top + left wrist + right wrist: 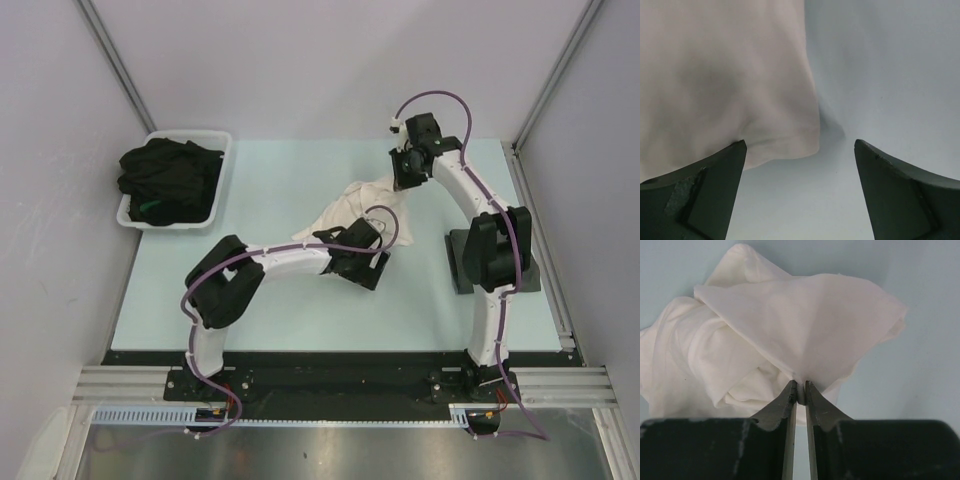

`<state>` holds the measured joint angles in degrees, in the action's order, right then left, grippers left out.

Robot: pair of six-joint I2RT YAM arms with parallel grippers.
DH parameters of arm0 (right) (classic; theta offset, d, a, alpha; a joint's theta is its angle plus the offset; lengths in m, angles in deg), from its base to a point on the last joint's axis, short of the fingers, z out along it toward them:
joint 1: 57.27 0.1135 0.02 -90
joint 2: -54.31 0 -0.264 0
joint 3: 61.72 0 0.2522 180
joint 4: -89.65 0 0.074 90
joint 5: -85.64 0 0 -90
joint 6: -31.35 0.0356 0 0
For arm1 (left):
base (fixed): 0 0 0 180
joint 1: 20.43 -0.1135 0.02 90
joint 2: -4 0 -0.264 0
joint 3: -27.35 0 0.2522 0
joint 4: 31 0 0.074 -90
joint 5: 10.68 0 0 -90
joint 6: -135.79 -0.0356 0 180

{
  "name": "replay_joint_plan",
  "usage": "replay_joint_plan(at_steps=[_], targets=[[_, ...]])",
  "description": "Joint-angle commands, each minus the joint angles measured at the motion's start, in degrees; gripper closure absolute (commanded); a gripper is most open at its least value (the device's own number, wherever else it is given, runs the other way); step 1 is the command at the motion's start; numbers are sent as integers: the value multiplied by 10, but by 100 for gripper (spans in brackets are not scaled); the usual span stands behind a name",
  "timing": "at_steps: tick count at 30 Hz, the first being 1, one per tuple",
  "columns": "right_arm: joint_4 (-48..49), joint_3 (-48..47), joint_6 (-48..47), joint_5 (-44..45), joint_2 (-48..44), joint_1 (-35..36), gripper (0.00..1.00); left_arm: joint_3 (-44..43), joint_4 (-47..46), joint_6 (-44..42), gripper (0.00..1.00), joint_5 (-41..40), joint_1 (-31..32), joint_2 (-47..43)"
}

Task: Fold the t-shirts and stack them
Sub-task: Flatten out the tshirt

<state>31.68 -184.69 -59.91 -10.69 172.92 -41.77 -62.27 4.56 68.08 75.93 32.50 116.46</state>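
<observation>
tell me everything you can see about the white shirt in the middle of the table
The cream-white t-shirt is soft, thin cloth, crumpled in a loose heap on the pale blue table, unfolded; no print shows. The right hand pinches one fold, tenting it up. The left hand stands open over a hemmed corner, not gripping it.

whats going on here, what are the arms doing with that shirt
Two robot arms are working on a crumpled cream t-shirt in the middle of the table. The right claw pinches a fold of it; the left claw hangs wide open over one edge, gripping nothing. The t-shirt isn't folded yet, and dark shirts lie heaped in the white tub at the far left.
</observation>
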Motion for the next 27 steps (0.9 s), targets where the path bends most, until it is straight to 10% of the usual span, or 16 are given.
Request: replay_joint_plan(at_steps=[1, 15, 27], targets=[[12, -10, 9, -25, -17, 0, 83, -49, -3, -32, 6, -10, 3, 23], [13, -18, 10, -42, -17, -19, 84, -78, 36, -41, 26, -20, 3, 55], [8, -27, 25, -26, -23, -31, 84, -54, 75, -15, 73, -57, 3, 31]])
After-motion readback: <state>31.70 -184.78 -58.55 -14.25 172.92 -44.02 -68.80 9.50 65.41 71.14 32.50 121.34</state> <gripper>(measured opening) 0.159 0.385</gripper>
